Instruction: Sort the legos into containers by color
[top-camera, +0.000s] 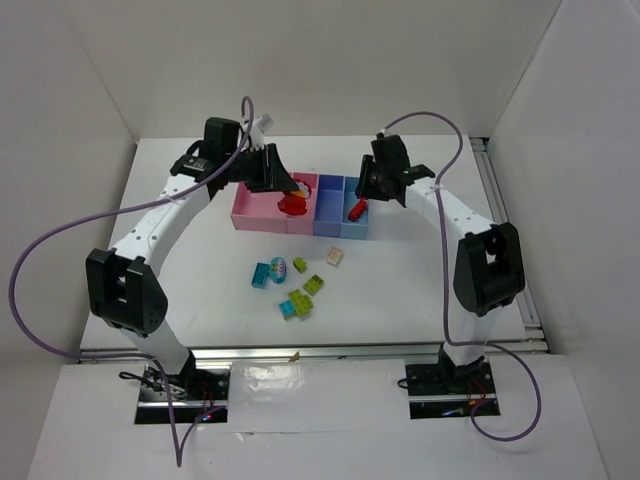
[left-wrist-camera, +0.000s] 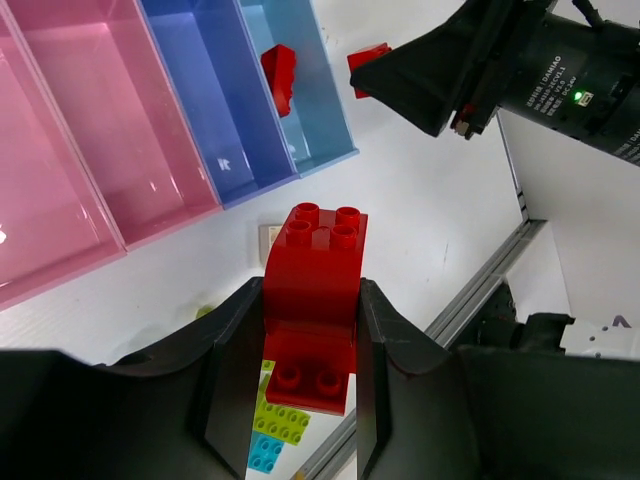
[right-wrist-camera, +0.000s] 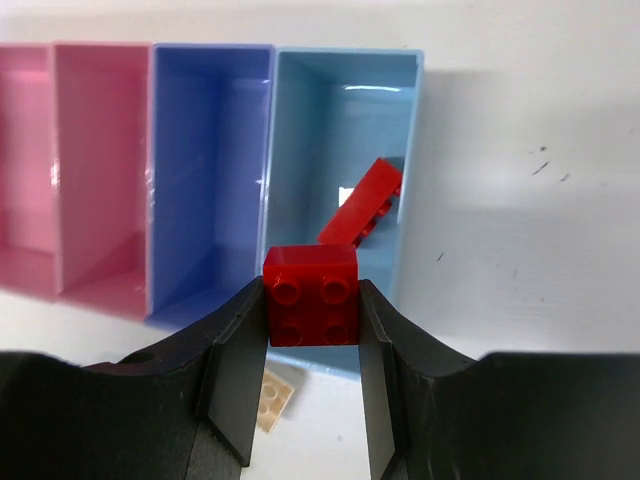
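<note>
Working inside white walls, I have a white table edged by a metal rail on my right and another along the near side. Bare tabletop lies to the left of the tray, behind it up to the back wall, and between it and the right-hand rail.

The tray sits at the far middle, its long side facing me. It is four joined bins: two pink bins on the left, then the blue bin, then the light blue bin on the right. A flat red brick lies tilted in the light blue bin, leaning toward its right wall.

My left gripper is clenched on a red arched brick, which from above shows over the second pink bin. My right gripper grasps a red square brick over the near wall of the light blue bin.

Loose on the table, a beige brick lies just in front of the tray. Nearer me, lime green bricks and cyan bricks are scattered close together, between my arms.
</note>
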